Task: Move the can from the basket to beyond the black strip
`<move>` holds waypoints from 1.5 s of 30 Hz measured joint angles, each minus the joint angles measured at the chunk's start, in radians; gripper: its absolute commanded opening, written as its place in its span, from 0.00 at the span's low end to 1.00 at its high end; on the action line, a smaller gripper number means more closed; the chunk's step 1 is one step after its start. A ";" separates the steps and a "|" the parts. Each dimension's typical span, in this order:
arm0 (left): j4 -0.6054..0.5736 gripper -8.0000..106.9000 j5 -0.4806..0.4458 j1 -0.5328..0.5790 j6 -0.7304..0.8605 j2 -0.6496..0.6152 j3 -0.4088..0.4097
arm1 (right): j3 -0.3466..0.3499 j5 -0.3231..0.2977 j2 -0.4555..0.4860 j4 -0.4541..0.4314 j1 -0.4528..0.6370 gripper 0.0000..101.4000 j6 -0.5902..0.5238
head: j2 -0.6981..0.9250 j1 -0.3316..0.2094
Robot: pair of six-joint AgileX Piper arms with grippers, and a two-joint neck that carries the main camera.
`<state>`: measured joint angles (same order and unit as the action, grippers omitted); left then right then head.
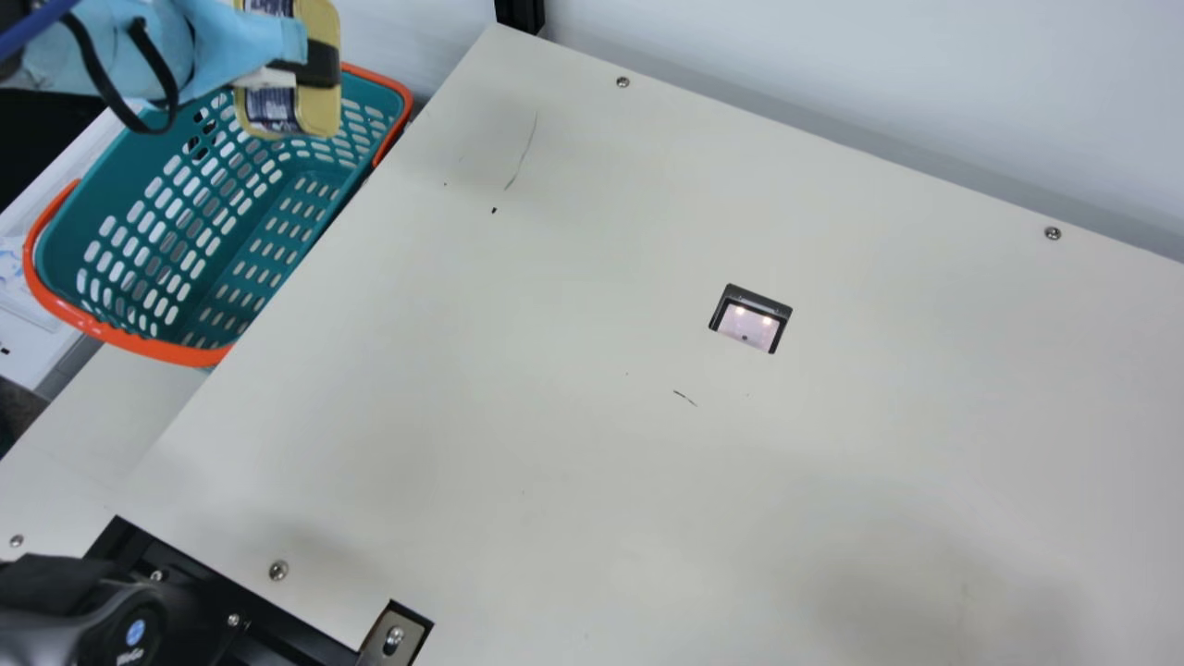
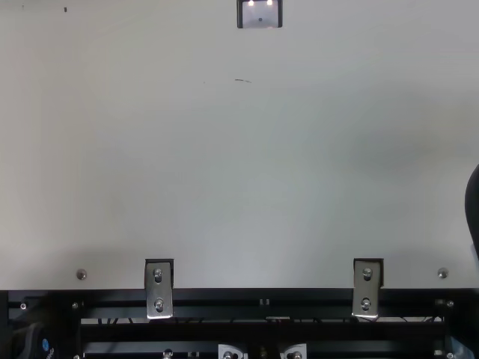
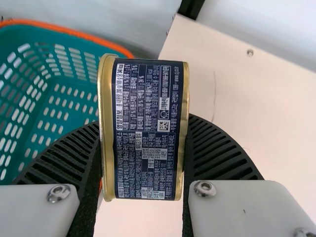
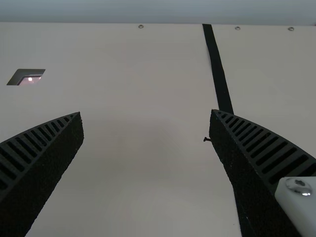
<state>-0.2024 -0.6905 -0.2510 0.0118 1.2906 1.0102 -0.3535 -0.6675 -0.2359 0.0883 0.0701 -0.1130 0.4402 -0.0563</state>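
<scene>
Left fingers [image 3: 64, 153], pinching can [image 3: 143, 128] over basket [image 1: 166, 350]; right fingers [image 4: 49, 163], spread; carry advised: firm grip, height clear of left edge of bench [image 1: 555, 370], gentle release past black strip [image 4: 217, 69]

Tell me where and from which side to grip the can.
The can looks best pinched across its gold ends, near mid-length, coming from the labelled side, as the left pincer holds it: that span is narrower than its long side.

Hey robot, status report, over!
Left gripper shut on can, raised by basket. Right gripper open, empty. Basket's orange rim might snag. Over.
</scene>
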 measured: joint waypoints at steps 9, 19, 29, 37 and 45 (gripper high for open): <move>0.000 0.16 0.002 0.000 0.000 0.000 0.000 | 0.000 0.000 0.000 0.000 0.000 1.00 0.000 | 0.000 -0.005; -0.048 0.16 -0.117 0.008 -0.042 0.005 0.039 | 0.000 0.000 0.000 0.000 0.000 1.00 0.000 | 0.000 0.000; -0.128 0.16 -0.396 0.017 -0.124 -0.007 0.053 | 0.000 0.000 0.000 0.000 0.000 1.00 0.000 | 0.000 0.000; -0.209 0.16 -0.534 0.056 -0.163 0.002 -0.025 | 0.000 0.000 0.000 0.000 0.000 1.00 0.000 | 0.000 -0.005; -0.350 0.16 -0.528 0.066 -0.167 0.026 -0.101 | 0.000 0.000 0.000 0.000 0.000 1.00 0.000 | 0.000 -0.005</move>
<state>-0.5528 -1.2183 -0.1852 -0.1551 1.3170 0.9094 -0.3535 -0.6675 -0.2359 0.0883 0.0701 -0.1130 0.4402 -0.0614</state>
